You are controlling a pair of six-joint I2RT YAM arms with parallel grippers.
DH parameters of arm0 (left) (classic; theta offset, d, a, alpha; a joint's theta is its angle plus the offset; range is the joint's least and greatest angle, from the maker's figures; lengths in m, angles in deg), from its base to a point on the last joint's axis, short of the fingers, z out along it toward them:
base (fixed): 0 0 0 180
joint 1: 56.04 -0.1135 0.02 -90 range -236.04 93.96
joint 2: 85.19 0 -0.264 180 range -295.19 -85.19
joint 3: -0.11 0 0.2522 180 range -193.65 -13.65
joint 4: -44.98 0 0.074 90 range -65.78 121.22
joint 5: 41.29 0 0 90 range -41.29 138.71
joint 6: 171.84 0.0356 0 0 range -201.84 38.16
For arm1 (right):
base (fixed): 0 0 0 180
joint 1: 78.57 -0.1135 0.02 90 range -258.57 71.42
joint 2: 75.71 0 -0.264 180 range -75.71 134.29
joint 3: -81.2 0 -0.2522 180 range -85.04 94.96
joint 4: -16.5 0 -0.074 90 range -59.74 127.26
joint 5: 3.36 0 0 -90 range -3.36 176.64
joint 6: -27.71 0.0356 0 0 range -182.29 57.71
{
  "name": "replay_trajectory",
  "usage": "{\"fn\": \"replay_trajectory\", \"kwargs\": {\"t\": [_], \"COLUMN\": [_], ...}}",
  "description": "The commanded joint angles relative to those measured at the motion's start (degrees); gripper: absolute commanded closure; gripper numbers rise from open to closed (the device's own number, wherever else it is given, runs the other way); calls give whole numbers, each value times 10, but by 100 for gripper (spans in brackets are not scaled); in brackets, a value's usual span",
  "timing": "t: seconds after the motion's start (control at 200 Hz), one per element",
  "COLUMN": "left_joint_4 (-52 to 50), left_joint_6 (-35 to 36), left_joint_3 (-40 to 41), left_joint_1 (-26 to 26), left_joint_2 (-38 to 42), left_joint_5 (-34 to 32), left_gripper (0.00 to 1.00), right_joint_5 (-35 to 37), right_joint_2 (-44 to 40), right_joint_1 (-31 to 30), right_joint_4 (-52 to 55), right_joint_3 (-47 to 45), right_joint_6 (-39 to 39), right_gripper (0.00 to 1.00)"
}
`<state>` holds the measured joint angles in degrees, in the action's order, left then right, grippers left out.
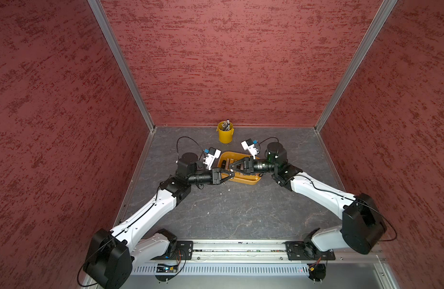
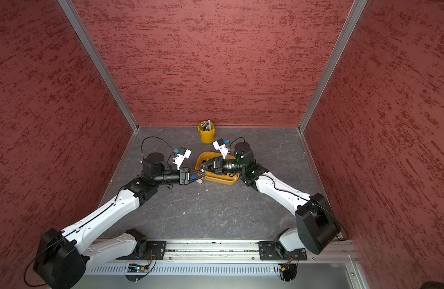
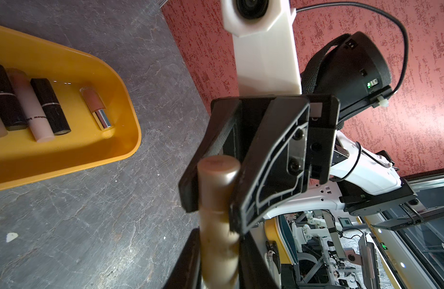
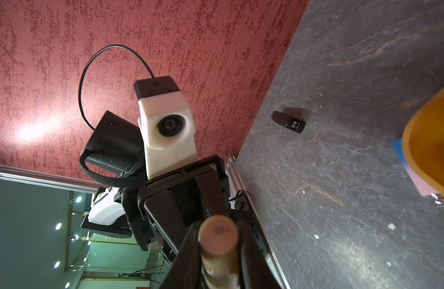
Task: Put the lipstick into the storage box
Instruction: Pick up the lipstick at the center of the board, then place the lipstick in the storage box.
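A beige-pink lipstick hangs above the table just off the near left corner of the storage box, a shallow yellow-orange tray. Both grippers meet on it tip to tip. My left gripper is shut on one end and my right gripper is shut on the other end, whose flat cap faces the right wrist camera. In both top views the left gripper and the right gripper hide the lipstick. Several other lipsticks lie side by side in the box.
A yellow metal bucket of pens stands by the back wall. A small black part lies on the dark table towards the left wall. A flat pink and blue thing pokes out from under the box. Red walls close in three sides.
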<state>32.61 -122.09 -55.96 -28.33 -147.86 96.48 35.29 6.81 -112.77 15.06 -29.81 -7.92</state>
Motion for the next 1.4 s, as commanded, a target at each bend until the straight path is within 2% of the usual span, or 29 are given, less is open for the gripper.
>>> {"fn": "replay_trajectory", "kwargs": {"t": [0.0, 0.05, 0.09, 0.11, 0.115, 0.12, 0.13, 0.14, 0.301, 0.431, 0.606, 0.781, 0.952, 1.167, 1.287, 1.393], "left_joint_4": [12, 10, 7, 6, 6, 6, 5, 4, -12, -35, -86, -177, -300, -329, -328, -336], "left_joint_6": [15, 16, 17, 18, 18, 18, 19, 19, 22, 31, 47, 106, 148, 166, 171, 178], "left_joint_3": [3, 2, 2, 2, 2, 2, 1, 2, -3, -5, 2, 10, 2, 20, 25, 28], "left_joint_1": [1, 0, -1, -1, -1, -1, -2, -2, -9, -17, -31, -30, -24, -11, -8, -6], "left_joint_2": [1, 1, 1, 1, 1, 1, 1, 1, 8, 27, 58, 93, 84, 73, 78, 90], "left_joint_5": [4, 3, 2, 2, 2, 2, 1, 1, -1, -13, -68, -167, -280, -328, -334, -367], "left_gripper": [61, 53, 42, 29, 15, 7, 1, 0, 0, 0, 0, 0, 0, 0, 0, 0], "right_joint_5": [-10, -7, -5, -3, -3, -2, -1, -1, 19, 63, 231, 394, 478, 499, 497, 488], "right_joint_2": [2, 1, 0, -1, -1, -1, -1, -2, -10, -13, 15, 77, 150, 237, 275, 301], "right_joint_1": [-7, -7, -7, -7, -7, -7, -7, -7, -7, -7, -6, -5, 4, 25, 40, 52], "right_joint_4": [-18, -15, -9, -6, -5, -3, -1, 2, 74, 195, 442, 572, 613, 606, 592, 579], "right_joint_3": [21, 22, 23, 24, 24, 25, 25, 26, 47, 84, 170, 248, 298, 331, 339, 345], "right_joint_6": [5, 1, -3, -4, -5, -6, -7, -9, -59, -128, -238, -305, -333, -325, -319, -313], "right_gripper": [83, 84, 84, 84, 84, 84, 84, 84, 84, 84, 84, 84, 84, 84, 84, 84]}}
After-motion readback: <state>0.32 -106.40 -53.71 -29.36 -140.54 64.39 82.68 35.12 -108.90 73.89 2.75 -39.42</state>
